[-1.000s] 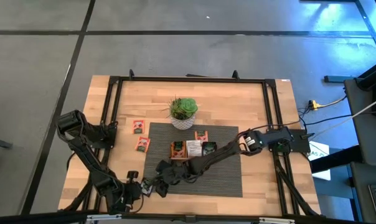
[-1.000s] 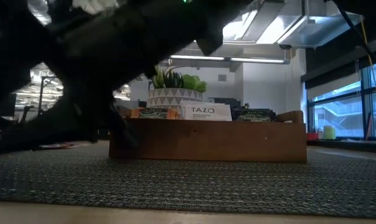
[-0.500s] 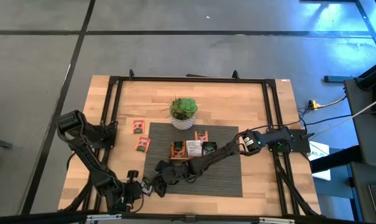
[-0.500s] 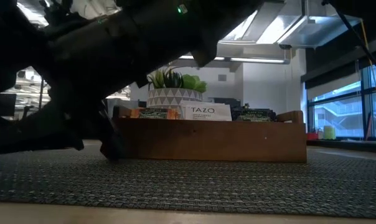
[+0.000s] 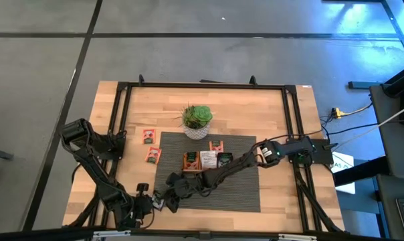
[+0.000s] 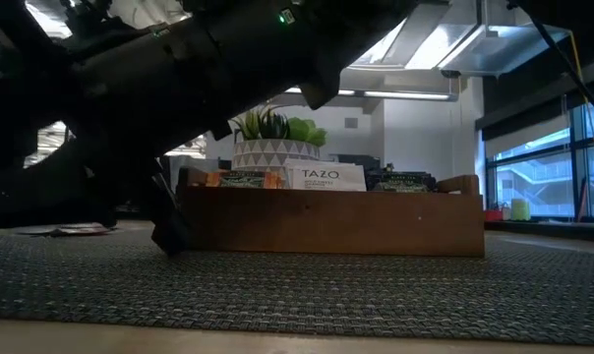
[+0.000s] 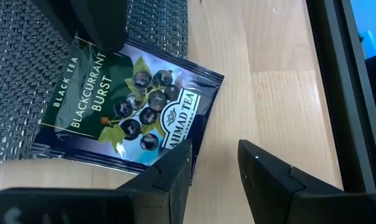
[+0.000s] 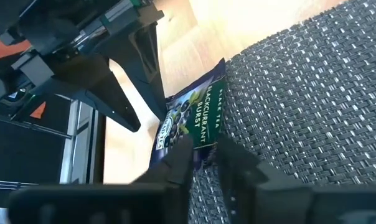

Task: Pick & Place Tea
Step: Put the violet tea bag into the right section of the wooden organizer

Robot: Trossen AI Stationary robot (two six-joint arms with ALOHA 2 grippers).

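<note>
Right gripper (image 8: 200, 163): down low at the mat's (image 5: 249, 194) front-left corner, fingers narrowed onto the edge of the blackcurrant sachet (image 8: 191, 121).
Blackcurrant sachet: lying flat, half on the mat, half on the bare table (image 5: 302, 120).
Left gripper (image 7: 214, 163): just beside the same sachet, fingers apart, holding nothing.
Tray (image 6: 336, 221): mid-mat, sachets standing in it.

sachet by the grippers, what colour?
Dark green and navy sachet with a blackcurrant picture and light lettering; best in the left wrist view.
</note>
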